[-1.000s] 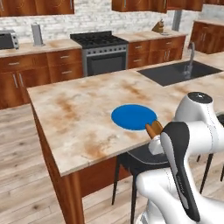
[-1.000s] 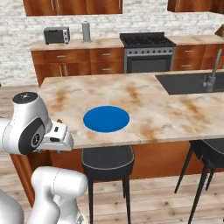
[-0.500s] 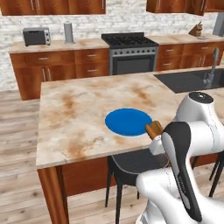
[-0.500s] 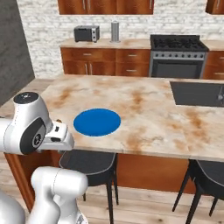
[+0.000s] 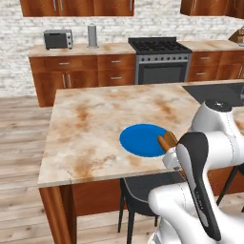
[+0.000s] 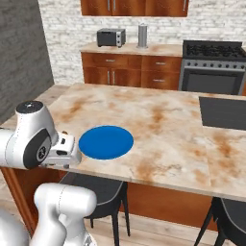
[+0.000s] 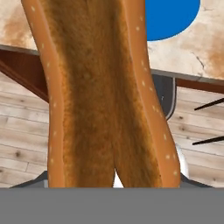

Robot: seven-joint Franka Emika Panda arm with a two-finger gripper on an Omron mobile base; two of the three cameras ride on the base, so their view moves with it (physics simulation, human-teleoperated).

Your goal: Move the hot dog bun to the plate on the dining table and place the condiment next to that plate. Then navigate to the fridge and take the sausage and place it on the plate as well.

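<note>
The hot dog bun, orange-tan with a browner middle, stands lengthwise right in front of the hand camera and hides the fingertips. My gripper is shut on it at the near edge of the dining table, and the bun's end pokes out beside the arm. The blue plate lies on the table just beyond the bun, also seen as the plate to the right of my hand and the plate above the bun. The condiment, sausage and fridge are out of view.
Black stools stand under the table's near edge. A dark sink is set into the table at the right. At the back wall are a stove, a toaster and wooden cabinets.
The base has driven, so the stove and sink have slid rightwards in both base views. The arm keeps the same pose with the bun still held near the plate.
</note>
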